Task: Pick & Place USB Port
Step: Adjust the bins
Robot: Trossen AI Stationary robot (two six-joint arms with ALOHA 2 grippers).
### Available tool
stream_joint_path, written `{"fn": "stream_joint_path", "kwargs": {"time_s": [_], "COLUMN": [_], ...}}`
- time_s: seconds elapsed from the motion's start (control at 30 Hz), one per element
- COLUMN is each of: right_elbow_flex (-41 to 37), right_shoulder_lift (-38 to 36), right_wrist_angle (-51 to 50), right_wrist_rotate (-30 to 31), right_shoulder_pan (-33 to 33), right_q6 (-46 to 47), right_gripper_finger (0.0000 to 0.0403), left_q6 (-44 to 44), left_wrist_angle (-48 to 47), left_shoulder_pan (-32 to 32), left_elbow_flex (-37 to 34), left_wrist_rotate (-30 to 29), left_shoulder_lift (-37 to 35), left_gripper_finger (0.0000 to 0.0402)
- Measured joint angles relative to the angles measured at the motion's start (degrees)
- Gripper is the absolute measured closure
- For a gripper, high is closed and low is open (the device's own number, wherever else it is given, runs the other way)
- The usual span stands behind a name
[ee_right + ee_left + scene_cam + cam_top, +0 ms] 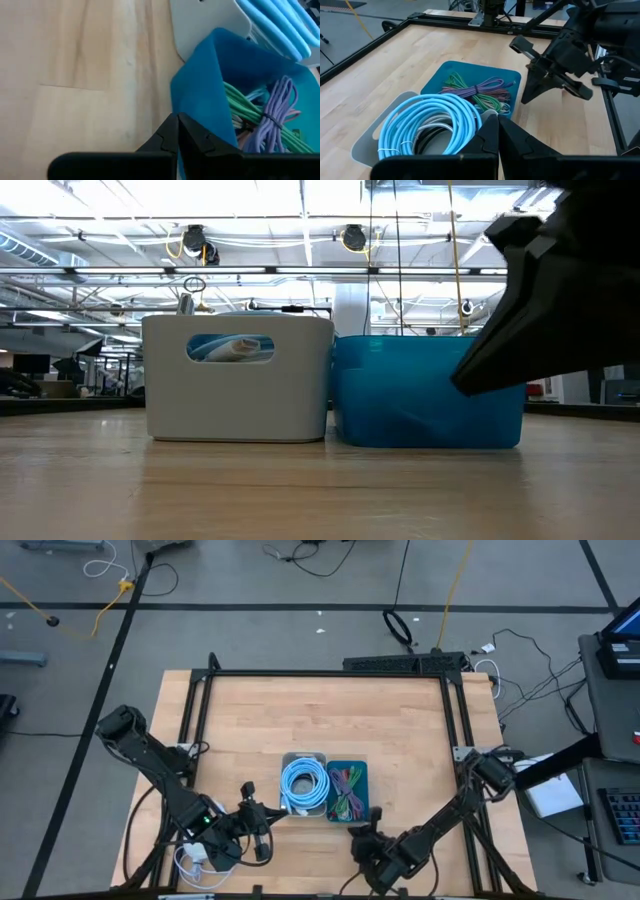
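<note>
Two bins stand side by side at the table's near middle. The white bin [303,785] holds a coil of light blue cable [427,122]. The teal bin [347,790] holds green and purple cable bundles [480,92]. No USB port shows in any view. My left gripper [498,131] is shut and hangs just left of the white bin's near corner [266,825]. My right gripper [178,125] is shut and hovers by the teal bin's near right corner [360,833], above the tabletop [470,380].
A black frame [330,673] runs along the table's far, left and right edges. Bare wood lies beyond the bins toward the far edge [320,715]. Loose white cable [192,862] lies by the left arm's base at the near edge.
</note>
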Motion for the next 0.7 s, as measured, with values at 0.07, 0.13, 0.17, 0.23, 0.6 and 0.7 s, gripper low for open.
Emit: {"fn": "stream_joint_path", "kwargs": {"time_s": [0.07, 0.13, 0.17, 0.23, 0.6, 0.7], "right_elbow_flex": [-0.47, -1.07, -1.33, -1.96, -2.9, -2.9], "right_shoulder_lift": [0.0, 0.0, 0.0, 0.0, 0.0, 0.0], "right_wrist_angle": [-0.01, -0.03, -0.01, 0.28, 1.8, 2.48], "right_wrist_rotate": [-0.01, 0.02, 0.02, -0.07, 1.38, 1.3], "right_shoulder_pan": [-0.52, -0.99, -1.15, -1.49, -1.97, -2.26], "right_q6": [0.02, 0.02, 0.19, 0.51, -0.06, -0.44], "right_gripper_finger": [0.0403, 0.0403, 0.0403, 0.0403, 0.0403, 0.0403], "left_q6": [0.0, 0.0, 0.0, -0.01, -0.02, -0.06], "left_wrist_angle": [0.0, 0.0, 0.0, 0.0, 0.0, 0.0], "left_shoulder_pan": [0.0, 0.0, 0.0, 0.0, 0.02, 0.02], "left_elbow_flex": [0.0, 0.0, 0.0, 0.0, 0.0, 0.0], "left_wrist_rotate": [0.0, 0.0, 0.0, 0.0, 0.24, 0.24], "left_shoulder_lift": [0.0, 0.0, 0.0, 0.0, 0.0, 0.0], "left_gripper_finger": [0.0401, 0.0401, 0.0401, 0.0401, 0.0401, 0.0401]}}
